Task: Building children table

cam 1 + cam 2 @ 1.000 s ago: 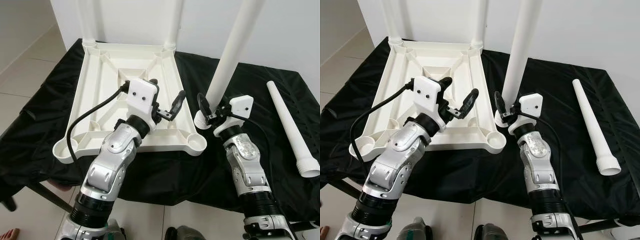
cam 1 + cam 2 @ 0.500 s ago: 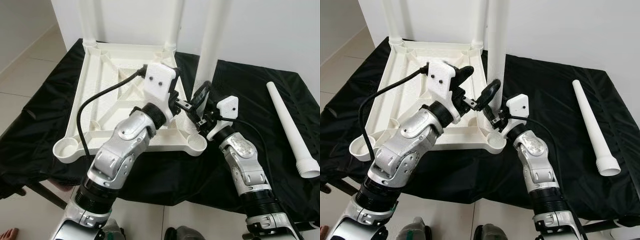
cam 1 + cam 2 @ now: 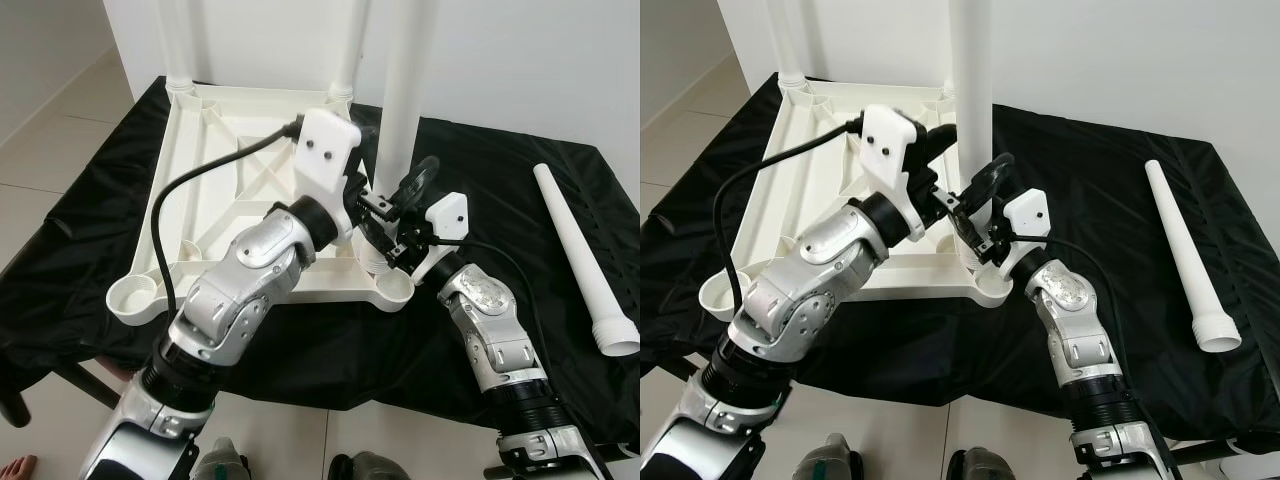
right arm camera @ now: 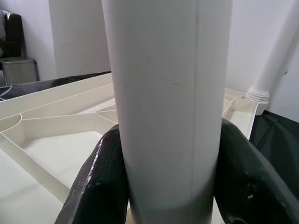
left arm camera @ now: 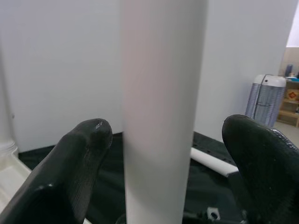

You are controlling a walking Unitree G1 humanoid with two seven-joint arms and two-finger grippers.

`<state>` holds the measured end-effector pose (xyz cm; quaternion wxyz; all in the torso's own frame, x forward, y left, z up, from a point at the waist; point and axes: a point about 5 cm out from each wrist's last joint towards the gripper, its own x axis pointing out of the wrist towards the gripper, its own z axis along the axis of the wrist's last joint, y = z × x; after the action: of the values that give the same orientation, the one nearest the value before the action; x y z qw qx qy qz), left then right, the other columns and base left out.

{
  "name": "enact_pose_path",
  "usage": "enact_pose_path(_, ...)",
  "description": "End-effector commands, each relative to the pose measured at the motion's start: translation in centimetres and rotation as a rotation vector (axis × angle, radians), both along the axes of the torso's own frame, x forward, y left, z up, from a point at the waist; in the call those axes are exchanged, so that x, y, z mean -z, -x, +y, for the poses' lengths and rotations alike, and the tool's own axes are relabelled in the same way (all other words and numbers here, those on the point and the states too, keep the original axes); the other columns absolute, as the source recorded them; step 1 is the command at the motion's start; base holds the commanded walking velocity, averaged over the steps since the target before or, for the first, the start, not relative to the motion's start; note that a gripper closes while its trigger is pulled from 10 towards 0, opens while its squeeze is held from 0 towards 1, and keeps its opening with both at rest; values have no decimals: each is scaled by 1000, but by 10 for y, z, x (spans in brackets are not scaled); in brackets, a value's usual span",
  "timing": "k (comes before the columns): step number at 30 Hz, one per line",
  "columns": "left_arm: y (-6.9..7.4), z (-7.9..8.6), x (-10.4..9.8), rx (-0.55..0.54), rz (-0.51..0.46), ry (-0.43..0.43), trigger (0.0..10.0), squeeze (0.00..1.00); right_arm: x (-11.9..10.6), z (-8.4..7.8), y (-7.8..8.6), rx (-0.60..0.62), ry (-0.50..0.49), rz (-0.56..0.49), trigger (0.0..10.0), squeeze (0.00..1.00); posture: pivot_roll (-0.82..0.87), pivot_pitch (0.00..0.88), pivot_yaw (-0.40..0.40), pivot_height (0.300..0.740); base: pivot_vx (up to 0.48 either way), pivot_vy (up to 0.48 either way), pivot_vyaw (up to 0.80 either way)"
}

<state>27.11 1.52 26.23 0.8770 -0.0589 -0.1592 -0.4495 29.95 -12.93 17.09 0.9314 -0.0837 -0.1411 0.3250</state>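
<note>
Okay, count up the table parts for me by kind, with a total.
Tabletops: 1, upside down.
Legs standing in the far corner sockets: 2.
Legs held upright by the right gripper: 1.
Legs lying loose on the cloth: 1.
Total: 5 parts.

A: What sits on the worktop (image 3: pixel 520 170)?
B: An upturned white tabletop (image 3: pixel 215 170) on black cloth.
A: And the grippers?
B: The right gripper (image 3: pixel 385 250) clamps an upright white leg (image 3: pixel 397 110) at the near corner socket (image 3: pixel 393 290); the left gripper (image 3: pixel 395 195) brackets it, fingers apart.
</note>
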Motion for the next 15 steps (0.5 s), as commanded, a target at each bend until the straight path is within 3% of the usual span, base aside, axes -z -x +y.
enact_pose_path(1,17,-11,0,378,-96,-93,10000,0,3,0,2,-16,17,16,10000,0,38,0,-73,740,0,0,0)
enact_pose_path(10,14,-12,-2,380,-92,-98,10000,0,4,1,3,-21,32,16,10000,0,38,0,-70,740,0,0,0)
enact_pose_path(11,14,-12,-2,388,-89,-93,8078,0,4,1,4,-22,34,15,10000,0,38,0,-70,740,0,0,0)
enact_pose_path(12,14,-12,-4,393,-88,-81,0,0,4,1,4,-23,36,14,10000,0,40,0,-70,740,0,0,0)
enact_pose_path(15,15,-12,-7,405,-91,-65,0,0,4,2,4,-23,38,12,10000,0,40,0,-70,740,0,0,0)
